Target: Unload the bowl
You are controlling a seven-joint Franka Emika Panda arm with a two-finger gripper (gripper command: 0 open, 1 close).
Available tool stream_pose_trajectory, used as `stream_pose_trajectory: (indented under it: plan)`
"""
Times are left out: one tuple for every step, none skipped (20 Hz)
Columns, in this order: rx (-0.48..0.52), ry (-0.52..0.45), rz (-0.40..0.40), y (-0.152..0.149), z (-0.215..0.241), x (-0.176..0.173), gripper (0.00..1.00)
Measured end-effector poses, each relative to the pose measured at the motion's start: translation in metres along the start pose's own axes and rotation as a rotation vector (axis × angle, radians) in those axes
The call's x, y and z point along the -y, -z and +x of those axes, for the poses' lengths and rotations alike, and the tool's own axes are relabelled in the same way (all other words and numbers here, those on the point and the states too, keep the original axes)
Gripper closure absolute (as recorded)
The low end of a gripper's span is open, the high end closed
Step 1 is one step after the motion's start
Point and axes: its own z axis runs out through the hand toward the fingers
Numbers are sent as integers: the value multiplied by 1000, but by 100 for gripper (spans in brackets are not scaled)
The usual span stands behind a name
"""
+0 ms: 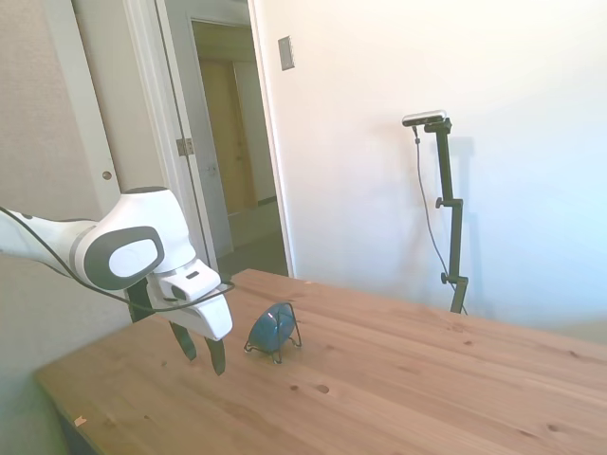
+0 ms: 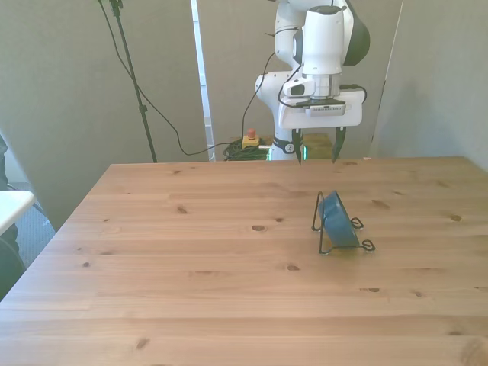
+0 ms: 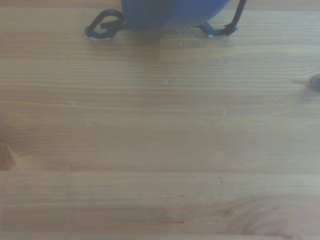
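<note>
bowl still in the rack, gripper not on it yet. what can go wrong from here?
1. The bowl stands tilted on edge in the thin wire rack; a pull along the wrong line could drag or tip the light rack with it.
2. Its glossy curved wall may slip between the open gripper fingers.
3. The gripper hangs behind the bowl, above the table; a straight descent would meet only bare table.

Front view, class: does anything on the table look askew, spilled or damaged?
Nothing stands out. The bowl leans on edge in its wire rack, as the rack holds it. The open gripper hangs apart from both.
</note>
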Motion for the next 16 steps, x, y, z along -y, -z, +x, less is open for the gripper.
stream_pose_trajectory:
  plan:
    - [2,-1,2,-1,0,0,0]
    - [8,-1,14,-1,4,-1,0]
    - [4,-5,18,2,8,1,0]
    - [-1,-7,24,5,12,7,0]
    - [-9,-12,26,9,15,15,0]
    - [-21,-23,27,12,19,24,0]
    - [-42,-38,26,17,22,35,0]
    - [-68,-55,22,21,25,47,0]
    - [-99,-73,17,24,27,59,0]
    - [-127,-89,10,27,28,71,0]
    - [-155,-106,3,28,28,83,0]
    - [-184,-124,-6,28,28,93,0]
    - [-216,-144,-17,26,28,103,0]
    - [-249,-165,-25,25,27,112,0]
    - [-284,-189,-32,23,27,120,0]
    - [-316,-207,-36,21,28,126,0]
